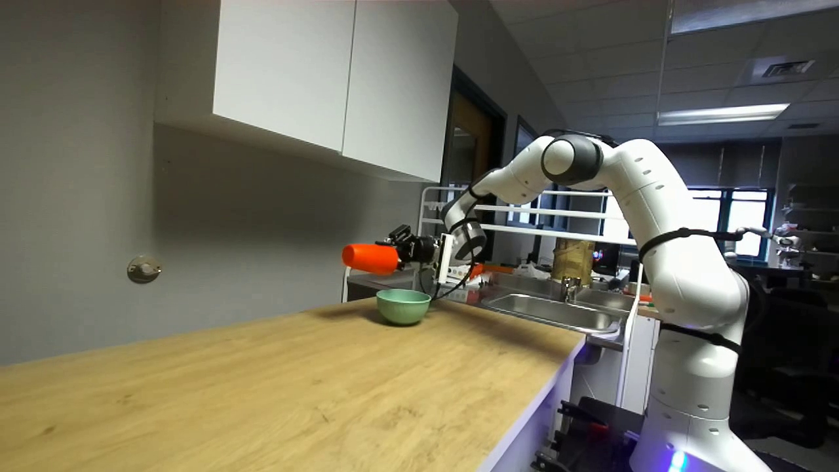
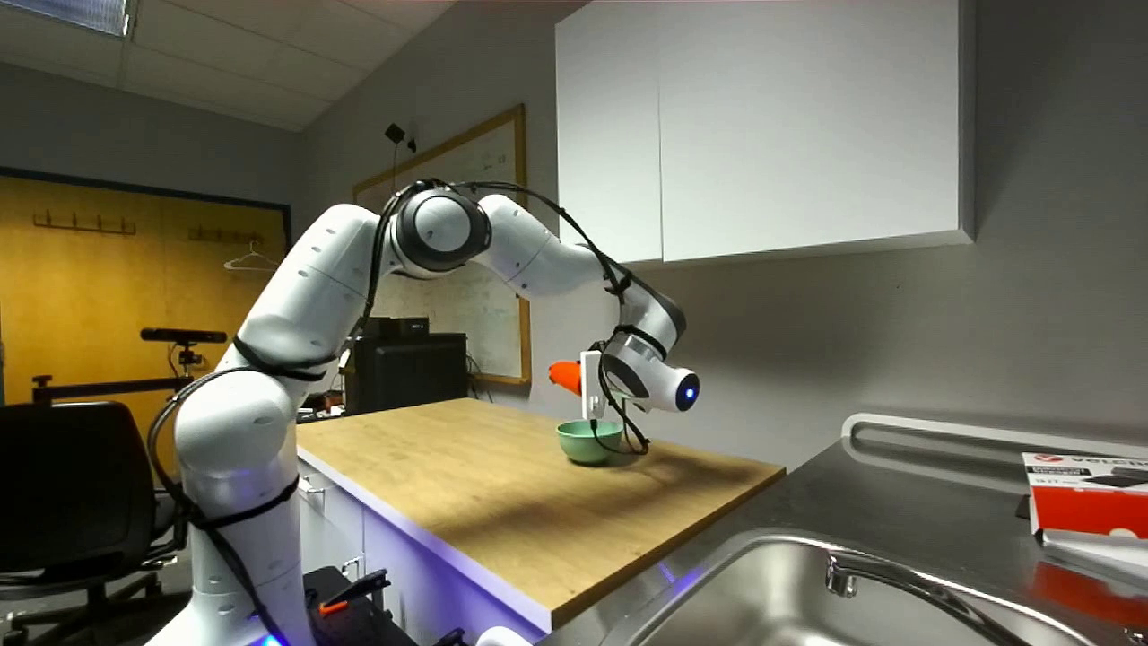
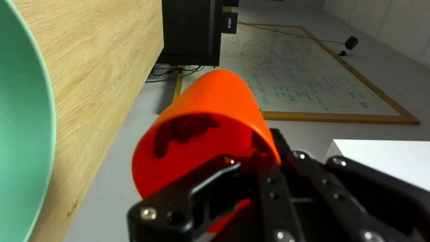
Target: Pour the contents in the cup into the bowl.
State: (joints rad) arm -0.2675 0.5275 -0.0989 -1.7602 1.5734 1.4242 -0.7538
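The red-orange cup (image 1: 371,258) lies on its side, roughly level, in the air above the pale green bowl (image 1: 401,311). My gripper (image 1: 396,251) is shut on the cup's wall near the rim. In the wrist view the gripper (image 3: 271,149) has one finger inside the cup (image 3: 215,97) and one outside. The cup's mouth faces the wrist camera, and dark shapes show on its inner wall. The bowl (image 3: 50,114) shows at the left edge there; the visible inside looks plain. In an exterior view the arm partly hides the cup (image 2: 565,375) above the bowl (image 2: 581,445).
The bowl stands on the wooden counter (image 1: 314,380) near the wall. White cabinets (image 1: 400,78) hang above. A sink (image 1: 550,311) lies beyond the counter's end, with a white rack frame (image 1: 629,347) alongside. A red and white box (image 2: 1085,502) lies by the sink.
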